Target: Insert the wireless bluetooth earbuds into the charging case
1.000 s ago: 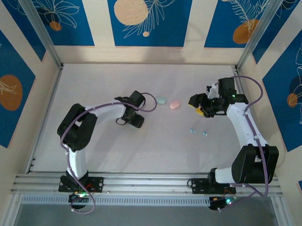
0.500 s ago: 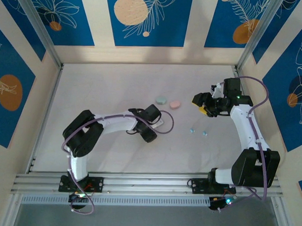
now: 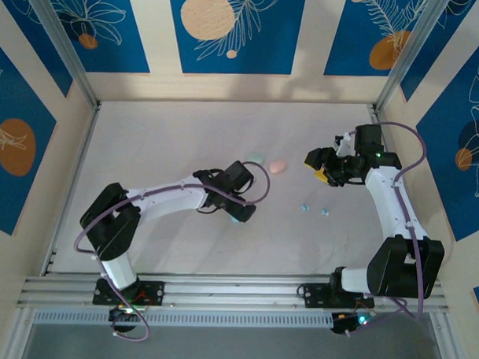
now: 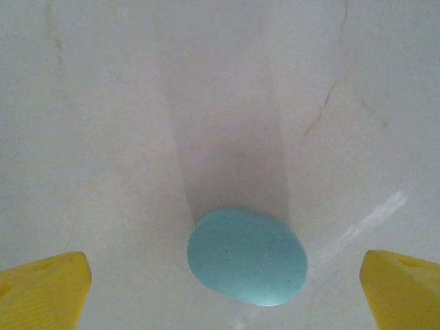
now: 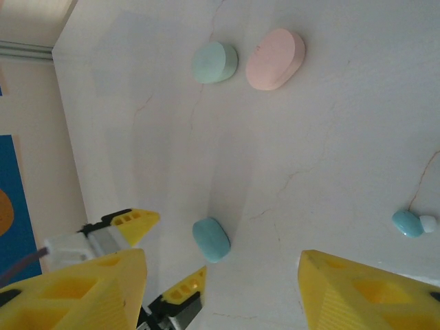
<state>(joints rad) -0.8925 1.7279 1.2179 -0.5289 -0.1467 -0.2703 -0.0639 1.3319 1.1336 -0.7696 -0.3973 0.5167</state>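
Below left tool (image 4: 223, 292): blue case (image 4: 247, 256)

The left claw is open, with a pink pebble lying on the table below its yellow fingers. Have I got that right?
Not quite: the pebble is light blue, not pink. The left wrist view shows it lying on the table below the yellow fingers of the open left claw, touched by neither.

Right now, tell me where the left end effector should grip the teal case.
I'd pinch the teal case on its opposite rounded edges, coming straight down from above. It lies flat on the table, its domed top offering no hold, and the left end effector stands open above it.
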